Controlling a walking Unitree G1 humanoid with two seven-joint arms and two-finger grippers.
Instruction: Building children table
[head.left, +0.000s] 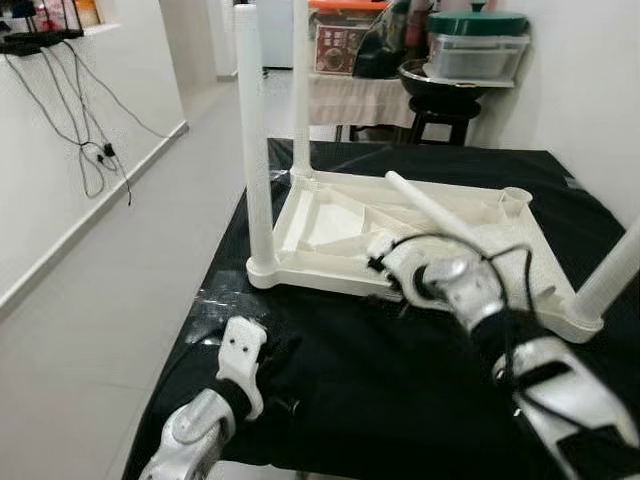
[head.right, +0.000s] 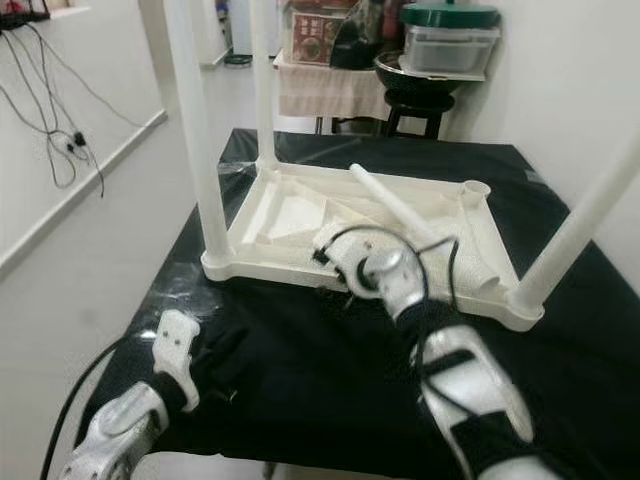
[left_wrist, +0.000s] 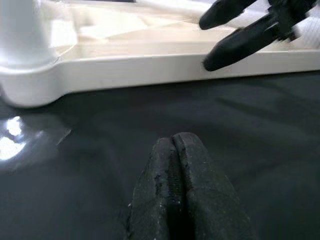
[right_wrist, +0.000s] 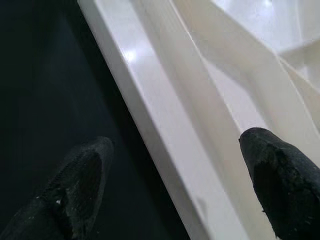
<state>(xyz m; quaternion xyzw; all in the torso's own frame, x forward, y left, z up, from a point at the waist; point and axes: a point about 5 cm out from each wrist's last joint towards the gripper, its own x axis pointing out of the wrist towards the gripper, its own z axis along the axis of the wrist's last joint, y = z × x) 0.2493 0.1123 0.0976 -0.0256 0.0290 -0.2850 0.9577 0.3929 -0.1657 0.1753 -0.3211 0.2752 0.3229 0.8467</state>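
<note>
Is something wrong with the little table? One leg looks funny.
Yes. The upside-down white tabletop has three legs standing up, but the fourth leg lies loose across it, and its corner socket is empty.

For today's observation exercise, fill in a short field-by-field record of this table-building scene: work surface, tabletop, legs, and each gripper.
Work surface: black cloth over a table
Tabletop: white plastic tabletop, lying upside down on the cloth
Fitted legs: three upright, e.g. near-left leg
Loose leg: white leg lying slanted across the tabletop
Empty socket: far-right corner
Left gripper: shut, low over the cloth beside the tabletop
Right gripper: open, straddling the tabletop's near rim
</note>
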